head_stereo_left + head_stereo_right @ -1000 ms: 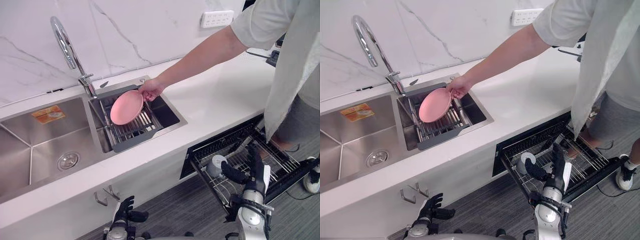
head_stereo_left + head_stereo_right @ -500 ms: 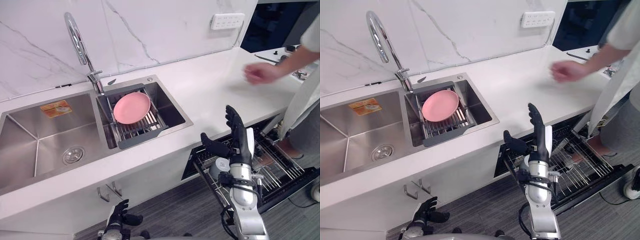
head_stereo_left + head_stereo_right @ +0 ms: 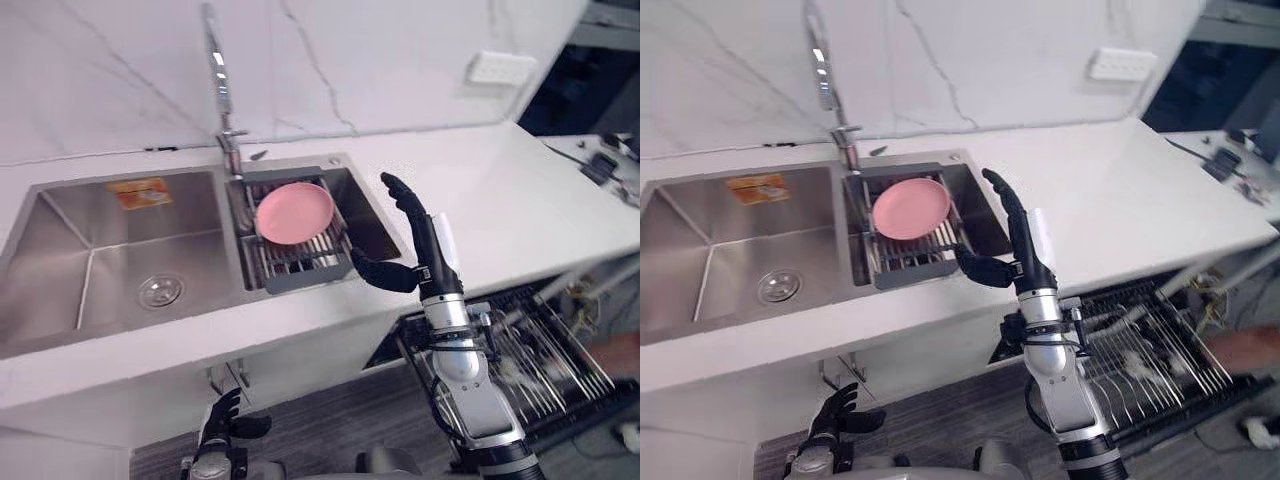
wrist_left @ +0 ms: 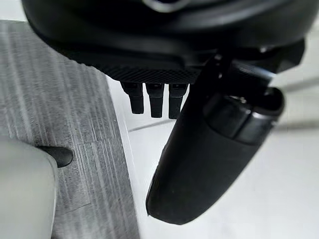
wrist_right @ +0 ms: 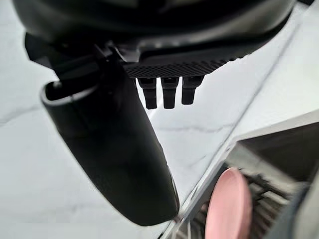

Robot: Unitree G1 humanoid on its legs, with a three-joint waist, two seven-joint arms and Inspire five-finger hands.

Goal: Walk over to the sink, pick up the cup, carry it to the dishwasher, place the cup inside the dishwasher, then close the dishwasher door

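Two dark robot hands are seen from above. Nearest, the left hand (image 3: 225,425) hangs low by the floor, its fingers loose and empty. Further up, the right hand (image 3: 418,250) is held upright over the front edge of the white worktop (image 3: 500,200), fingers straight, thumb spread, nothing grasped. To its right, the dishwasher drawer (image 3: 545,350) is pulled out, its wire rack exposed. Beyond the hand, a pink plate (image 3: 294,213), not a cup, lies tilted on a drying rack (image 3: 300,262) in the small basin of the sink (image 3: 90,240). A tall tap (image 3: 218,80) stands behind it. If the thin rim is approached with flat fingers, the plate could be pushed off the wires, or the tap struck.
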